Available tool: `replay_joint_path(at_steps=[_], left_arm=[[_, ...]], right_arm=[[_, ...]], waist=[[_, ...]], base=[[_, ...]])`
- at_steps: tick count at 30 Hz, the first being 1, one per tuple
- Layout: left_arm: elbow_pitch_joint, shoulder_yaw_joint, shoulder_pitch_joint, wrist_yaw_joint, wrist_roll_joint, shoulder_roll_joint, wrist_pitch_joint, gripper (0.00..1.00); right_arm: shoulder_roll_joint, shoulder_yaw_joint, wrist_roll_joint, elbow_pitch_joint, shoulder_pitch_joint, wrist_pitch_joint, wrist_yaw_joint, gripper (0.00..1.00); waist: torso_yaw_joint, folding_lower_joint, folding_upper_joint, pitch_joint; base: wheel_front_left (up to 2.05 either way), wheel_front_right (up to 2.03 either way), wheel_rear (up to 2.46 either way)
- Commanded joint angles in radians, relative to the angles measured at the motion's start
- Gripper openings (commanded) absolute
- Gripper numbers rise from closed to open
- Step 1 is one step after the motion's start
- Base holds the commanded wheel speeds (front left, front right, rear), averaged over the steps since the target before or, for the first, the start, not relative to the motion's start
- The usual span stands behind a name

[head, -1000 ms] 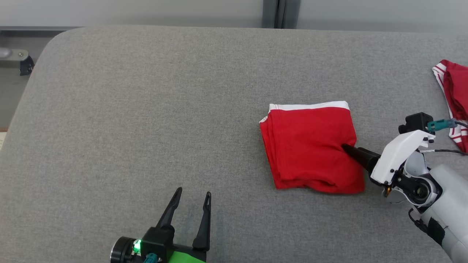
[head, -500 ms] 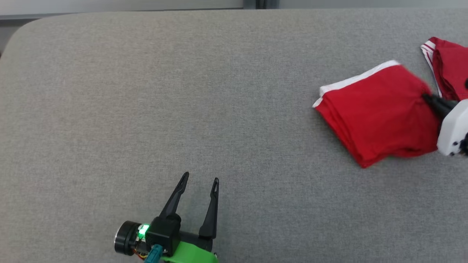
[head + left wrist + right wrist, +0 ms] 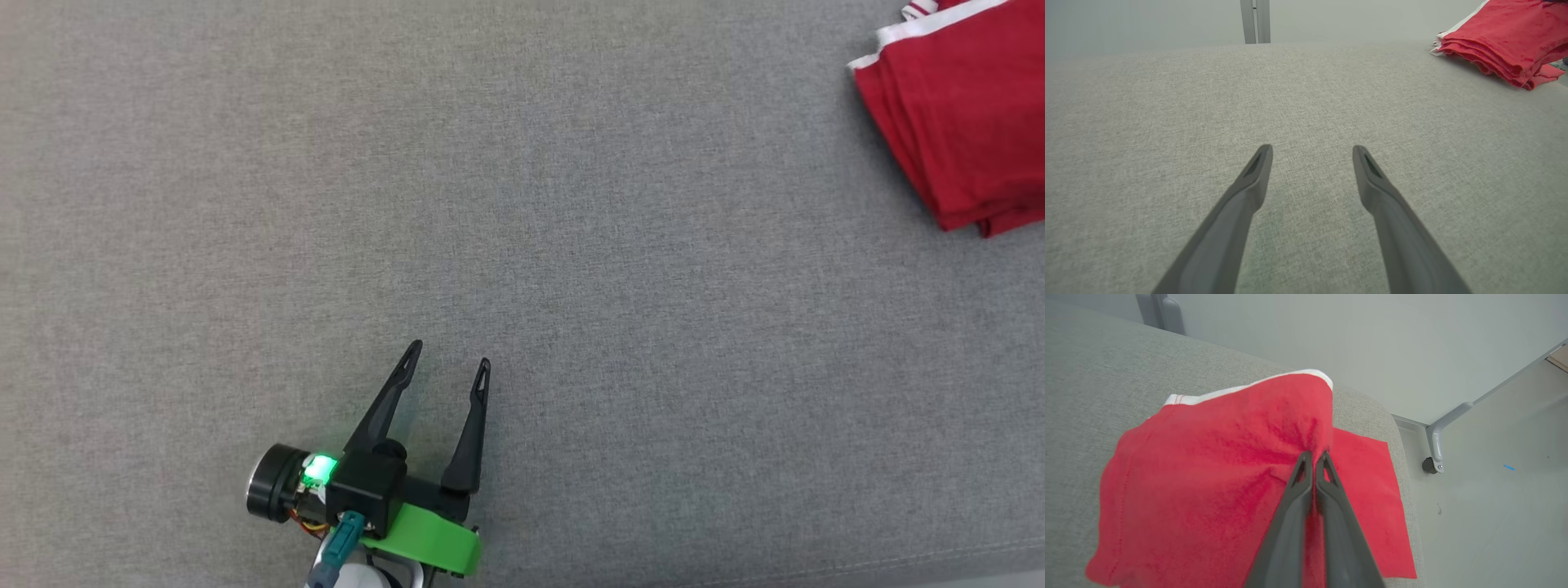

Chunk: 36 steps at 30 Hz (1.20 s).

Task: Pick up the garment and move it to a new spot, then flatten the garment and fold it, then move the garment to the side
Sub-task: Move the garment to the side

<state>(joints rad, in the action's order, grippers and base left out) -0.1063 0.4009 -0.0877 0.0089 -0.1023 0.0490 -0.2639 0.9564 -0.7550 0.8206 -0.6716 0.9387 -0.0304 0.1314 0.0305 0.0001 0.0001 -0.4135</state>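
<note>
1. On the left, the left tool [image 3: 451, 353] is hovering low over the grey counter [image 3: 571, 204], its two dark fingers spread wide and holding nothing.
2. It is sitting well apart from the garment, so it is playing no part in this step; leaving it there looks sensible.
3. At the far right, the garment [image 3: 963, 106], red with a white band and folded into stacked layers, is lying near the counter's rounded right edge.
4. In the right wrist view, the right tool [image 3: 1315, 454] is pressed together, pinching a bunched ridge of the garment's near edge.
5. A second red cloth [image 3: 1367, 482] is lying flat just beyond the tool, partly under the garment.
6. The step appears to be the last one, moving the folded garment aside.
7. To do it well, the tool is best holding firm and travelling low and slowly, so the layers are sliding together rather than fanning open.
8. The floor [image 3: 1494, 498] is showing just past the edge, so stopping short of it matters; letting go only once the garment is lying flat seems wise.
</note>
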Motion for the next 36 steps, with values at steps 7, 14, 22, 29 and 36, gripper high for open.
replay_joint_path(at_steps=[7,14,22,29,36], left_arm=[[-0.005,-0.018,-0.042,-0.023,0.03,0.004,0.0,1.0],[-0.012,-0.02,-0.046,-0.028,0.035,0.004,0.0,1.0],[-0.016,-0.02,0.01,-0.005,-0.016,0.003,0.0,1.0],[-0.041,-0.038,0.093,0.026,-0.091,0.004,0.0,1.0],[-0.015,-0.098,0.2,0.049,-0.154,0.003,0.0,1.0]], right_arm=[[0.01,0.034,-0.011,-0.102,0.061,-0.045,-0.001,0.48],[-0.086,0.112,-0.143,-0.342,0.115,-0.171,-0.001,1.0],[-0.273,0.216,-0.21,-0.296,-0.008,-0.236,-0.001,1.0],[-0.451,0.458,-0.31,0.031,-0.366,-0.235,-0.001,1.0],[-0.706,0.689,-0.459,0.302,-0.741,-0.235,-0.001,1.0]], waist=[[0.021,-0.0001,-0.0001,-0.071],[0.002,-0.0001,-0.0001,-0.042],[-0.01,-0.0001,-0.0001,0.11],[-0.013,-0.0001,-0.0001,0.292],[-0.033,-0.0001,-0.0001,0.458]], base=[[0.0,0.0,0.0],[0.0,0.0,0.0],[0.0,0.0,0.0],[0.0,0.0,0.0],[0.0,0.0,0.0]])
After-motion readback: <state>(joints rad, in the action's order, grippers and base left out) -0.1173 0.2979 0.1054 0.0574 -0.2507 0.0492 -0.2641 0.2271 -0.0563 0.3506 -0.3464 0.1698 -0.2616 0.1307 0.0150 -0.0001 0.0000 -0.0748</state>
